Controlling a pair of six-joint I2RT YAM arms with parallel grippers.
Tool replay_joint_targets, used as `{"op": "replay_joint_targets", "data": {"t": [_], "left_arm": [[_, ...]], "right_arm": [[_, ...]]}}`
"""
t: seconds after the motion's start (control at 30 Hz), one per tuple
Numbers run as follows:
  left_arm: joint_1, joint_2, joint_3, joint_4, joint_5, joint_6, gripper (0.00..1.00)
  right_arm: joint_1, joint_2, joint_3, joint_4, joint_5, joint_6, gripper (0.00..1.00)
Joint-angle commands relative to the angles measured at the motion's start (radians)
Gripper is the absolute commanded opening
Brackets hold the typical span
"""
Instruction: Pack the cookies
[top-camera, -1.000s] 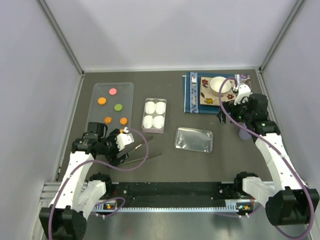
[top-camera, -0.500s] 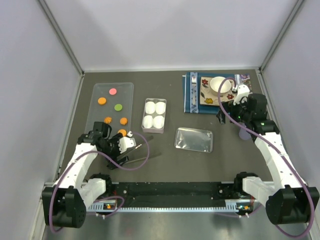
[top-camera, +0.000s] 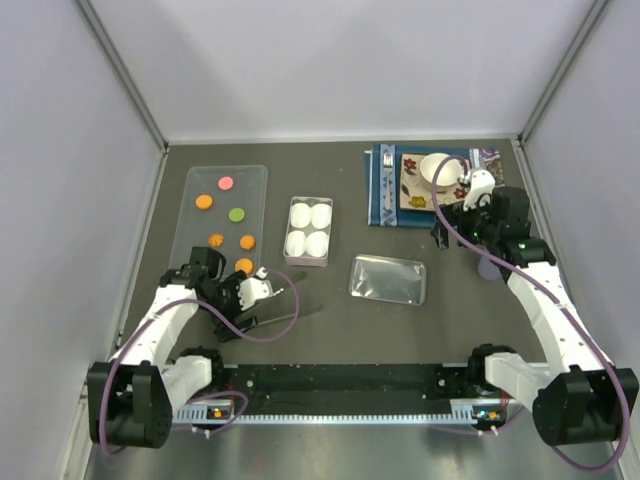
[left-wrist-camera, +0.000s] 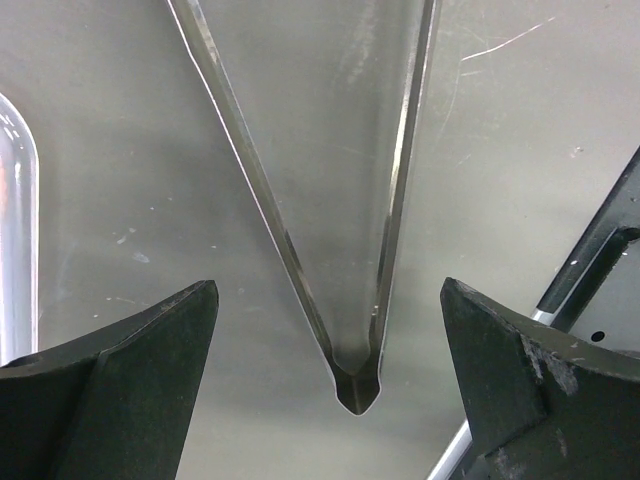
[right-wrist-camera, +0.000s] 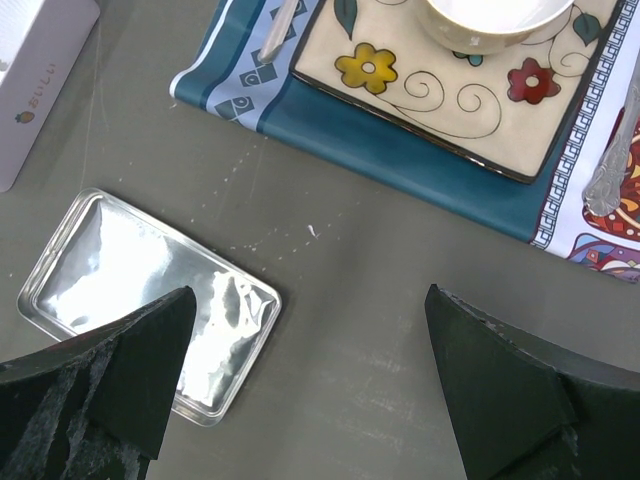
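Observation:
Several cookies lie on a clear tray (top-camera: 255, 180) at the left: a pink one (top-camera: 226, 183), a green one (top-camera: 237, 214) and orange ones (top-camera: 204, 201). The white four-cup box (top-camera: 309, 231) stands mid-table, a silver metal tray (top-camera: 389, 279) to the right of it. Metal tongs (top-camera: 298, 311) lie on the table near the left arm. My left gripper (top-camera: 250, 302) is open, low over the tongs. In the left wrist view the tongs' hinged end (left-wrist-camera: 357, 385) lies between my open fingers (left-wrist-camera: 150, 350), untouched. My right gripper (top-camera: 443, 232) is open and empty above the table.
A blue placemat (top-camera: 385, 200) with a flowered square plate (top-camera: 412, 190), a white bowl (top-camera: 438, 169) and cutlery lies at the back right. The right wrist view shows the metal tray (right-wrist-camera: 150, 290), the plate (right-wrist-camera: 440, 90) and a corner of the box (right-wrist-camera: 30, 90). Grey walls enclose the table.
My left gripper has moved toward the near edge and down over the hinged end of the tongs. The right arm has barely shifted.

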Motion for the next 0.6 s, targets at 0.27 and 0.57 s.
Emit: {"op": "replay_joint_targets", "data": {"t": [0.27, 0.57], "left_arm": [[-0.017, 0.035, -0.024, 0.102, -0.007, -0.068, 0.99], [-0.112, 0.084, -0.028, 0.151, -0.068, -0.206, 0.99]], "right_arm": [[0.014, 0.003, 0.056, 0.018, 0.01, -0.011, 0.99], [0.012, 0.008, 0.058, 0.018, 0.015, -0.013, 0.99]]}}
